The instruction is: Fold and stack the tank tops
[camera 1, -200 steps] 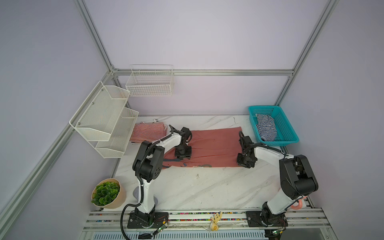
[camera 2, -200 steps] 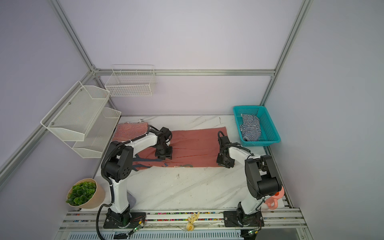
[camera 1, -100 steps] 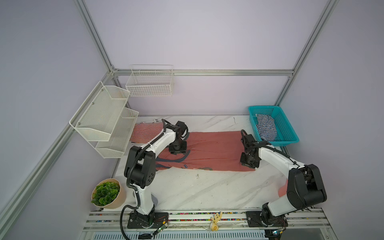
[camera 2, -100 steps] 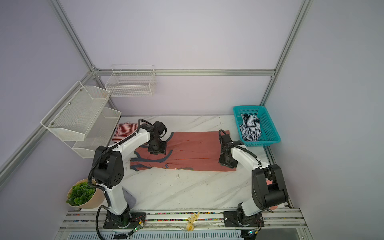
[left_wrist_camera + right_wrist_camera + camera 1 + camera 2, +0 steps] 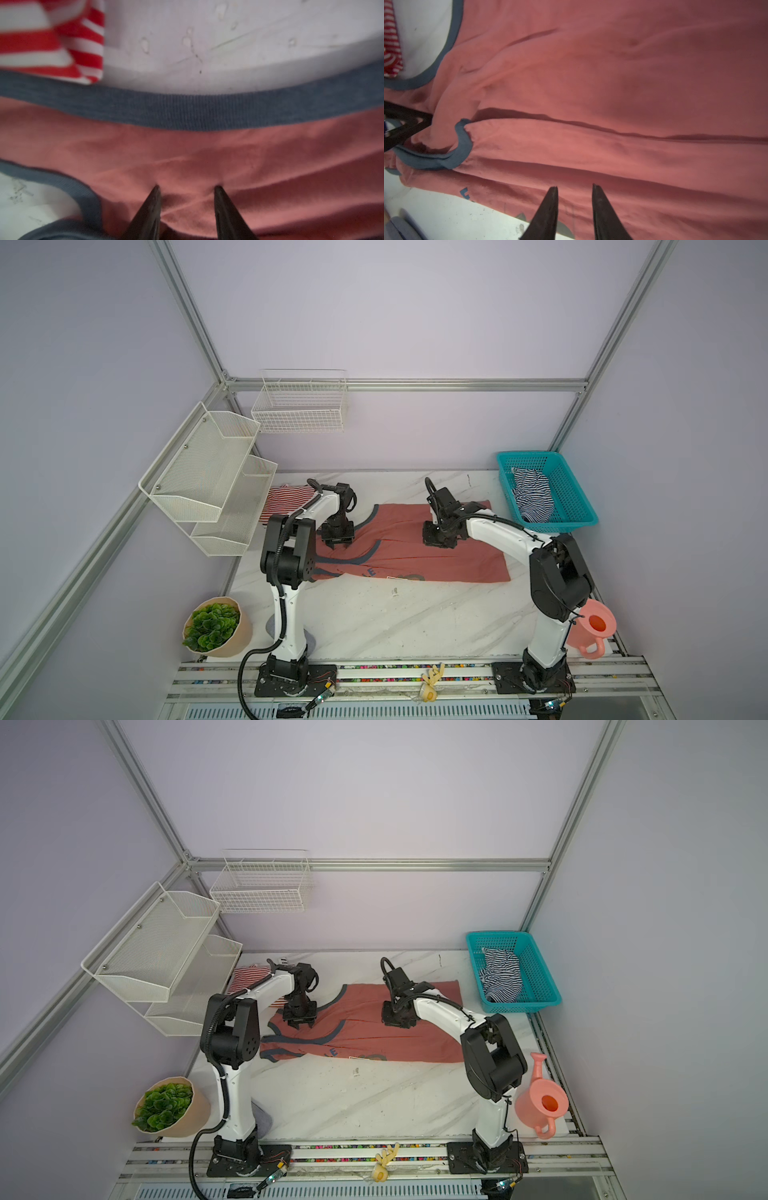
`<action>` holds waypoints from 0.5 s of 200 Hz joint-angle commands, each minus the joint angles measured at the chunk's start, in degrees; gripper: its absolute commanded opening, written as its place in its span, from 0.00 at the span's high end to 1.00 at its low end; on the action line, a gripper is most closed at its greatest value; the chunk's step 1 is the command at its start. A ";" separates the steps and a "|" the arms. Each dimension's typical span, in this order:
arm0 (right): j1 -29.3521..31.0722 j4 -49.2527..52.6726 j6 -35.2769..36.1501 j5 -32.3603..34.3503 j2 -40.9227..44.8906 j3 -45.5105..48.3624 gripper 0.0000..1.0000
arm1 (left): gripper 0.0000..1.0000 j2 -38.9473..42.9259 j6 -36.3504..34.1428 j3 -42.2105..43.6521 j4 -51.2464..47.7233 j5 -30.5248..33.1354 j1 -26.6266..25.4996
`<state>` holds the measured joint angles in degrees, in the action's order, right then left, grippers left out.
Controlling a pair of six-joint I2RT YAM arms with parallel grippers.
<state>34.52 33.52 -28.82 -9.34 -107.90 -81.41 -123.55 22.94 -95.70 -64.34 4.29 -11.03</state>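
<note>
Three tank tops across the table (image 5: 395, 626). Largest spread: salmon-red tank top (image 5: 436, 560), laid lengthwise mid-table, hem end drawn further right than a second ago, long crease (image 5: 612, 129) along its length; lengthwise fold seemingly down, crosswise folds yet to do. Navy-striped tank top (image 5: 532, 497) heaped in teal basket (image 5: 582, 514); red-and-white striped tank top (image 5: 284, 499) folded at far left. Right gripper (image 5: 574, 186) shifted inward from hem, part open, empty. Left gripper (image 5: 187, 187) at strap end, narrowing, tips apart, pressed into cloth, no sure hold.
</note>
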 commanded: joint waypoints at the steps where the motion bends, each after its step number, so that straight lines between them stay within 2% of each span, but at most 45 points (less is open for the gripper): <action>1: 3.92 -2.09 1.19 -4.96 -4.67 -3.01 0.68 | 0.58 -0.60 -0.53 -4.97 -0.41 1.31 0.60; 42: 6.96 -3.55 1.45 -6.65 -10.74 -3.38 0.68 | 0.58 -1.81 -0.34 -4.94 0.03 1.42 1.56; 100: 10.14 -3.20 1.18 -7.48 -11.11 2.71 0.68 | 0.58 -2.37 -0.35 -4.09 0.24 3.35 2.73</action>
<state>42.17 28.23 -27.79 -15.59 -117.97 -82.91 -124.46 22.96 -97.19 -64.29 4.60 -9.76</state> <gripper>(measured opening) 0.316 0.418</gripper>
